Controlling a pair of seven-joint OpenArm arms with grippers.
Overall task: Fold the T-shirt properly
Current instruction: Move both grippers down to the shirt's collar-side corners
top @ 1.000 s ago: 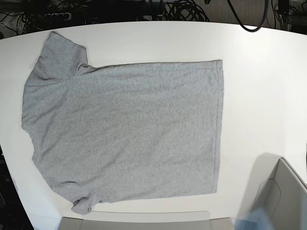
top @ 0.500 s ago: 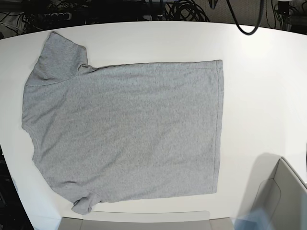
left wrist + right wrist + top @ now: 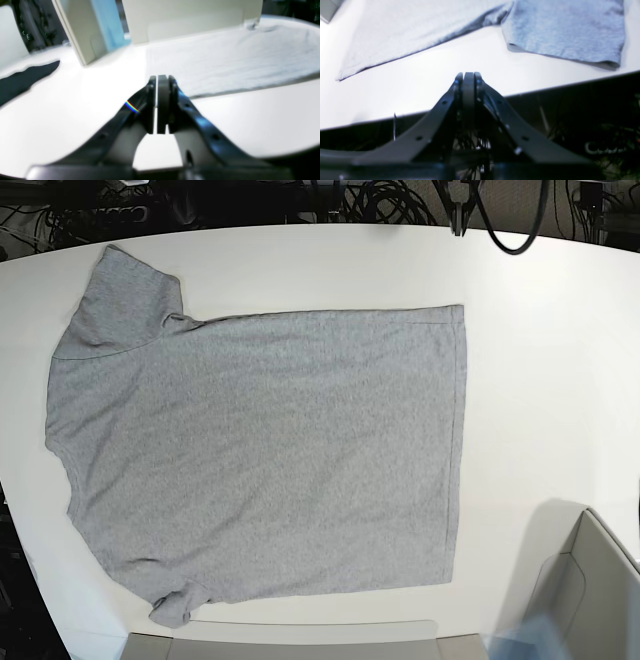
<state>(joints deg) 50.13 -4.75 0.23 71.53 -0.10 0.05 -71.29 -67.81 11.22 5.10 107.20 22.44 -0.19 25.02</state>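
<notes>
The T-shirt (image 3: 260, 450) lies flat on the white table (image 3: 550, 380), plain grey side up, with its collar end to the left and its hem to the right. One sleeve (image 3: 565, 30) shows close in the right wrist view. My left gripper (image 3: 459, 222) hangs over the far table edge. In the left wrist view the left gripper (image 3: 156, 82) has its jaws parted by a thin slit, with nothing between them. The T-shirt (image 3: 237, 55) there lies ahead and to the right. My right gripper (image 3: 468, 75) is shut and empty, above the table edge short of the sleeve.
A beige open box (image 3: 590, 590) with something blue in it stands at the near right corner. A second beige box (image 3: 290, 642) sits along the near edge. Dark cables (image 3: 390, 200) crowd the space behind the far edge.
The left gripper's tip has come down into the base view at the far edge. The T-shirt has not moved.
</notes>
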